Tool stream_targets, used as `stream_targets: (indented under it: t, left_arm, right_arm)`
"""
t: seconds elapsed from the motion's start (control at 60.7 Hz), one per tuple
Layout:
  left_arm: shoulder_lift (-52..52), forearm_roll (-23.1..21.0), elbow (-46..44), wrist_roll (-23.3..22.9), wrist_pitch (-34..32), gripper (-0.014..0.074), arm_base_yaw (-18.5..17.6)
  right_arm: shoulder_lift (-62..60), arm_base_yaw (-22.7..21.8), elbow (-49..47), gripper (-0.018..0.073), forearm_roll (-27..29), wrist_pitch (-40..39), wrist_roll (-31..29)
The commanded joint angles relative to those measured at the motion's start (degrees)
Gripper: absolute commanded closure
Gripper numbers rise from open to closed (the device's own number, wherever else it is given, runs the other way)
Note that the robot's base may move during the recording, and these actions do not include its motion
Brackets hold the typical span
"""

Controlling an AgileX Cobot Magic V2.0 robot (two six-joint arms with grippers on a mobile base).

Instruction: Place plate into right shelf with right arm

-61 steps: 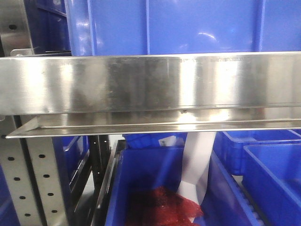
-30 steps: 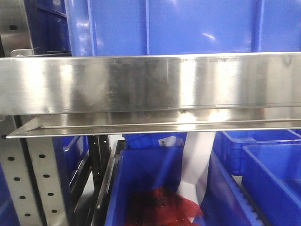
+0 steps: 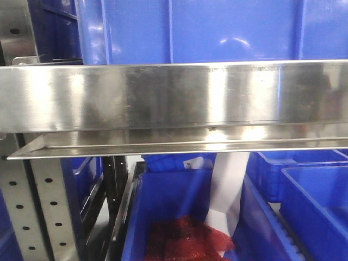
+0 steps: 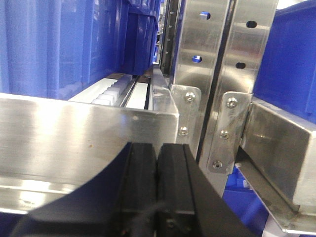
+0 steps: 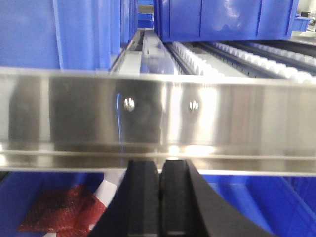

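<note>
- Nothing much has moved vs the earlier front frames: shelf beam (image 3: 174, 95), blue bins (image 3: 217, 30) and red mesh (image 3: 185, 239) in the lower bin sit as before; only the reflections on the steel shift a bit.
- Right gripper (image 5: 159, 197): jaws pressed together, nothing between them, facing the right shelf's beam (image 5: 158, 118) close up.
- Left gripper (image 4: 157, 187): jaws together too, empty, near a perforated upright (image 4: 212, 74).
- Plate: not visible in any view, so can't say where it is.
- Step, my read: either plate already placed w/ arm backed off, or not yet picked; can't tell which.
- Next: locate plate first; if unplaced, open right jaws, grasp rim, clear the beam on entry.
</note>
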Motion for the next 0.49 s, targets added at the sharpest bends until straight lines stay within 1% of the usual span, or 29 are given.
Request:
stream_targets:
  t: [0.0,0.264,0.478]
  left_arm:
    - [-0.6,0.0,0.4,-0.3,-5.1,0.0643,-0.1]
    - [-0.6,0.0,0.4,-0.3,-5.1,0.0643,-0.1]
    - [-0.6,0.0,0.4,-0.3,-5.1,0.0643,-0.1]
  right_arm:
    - [-0.9,-0.4,-0.1,0.0513,0.1,-6.1,-0.6]
    - [-0.9,-0.4,-0.1,0.0513,0.1,-8.8,-0.6]
    - [-0.9,-0.4,-0.1,0.0513,0.1,-8.8,-0.6]
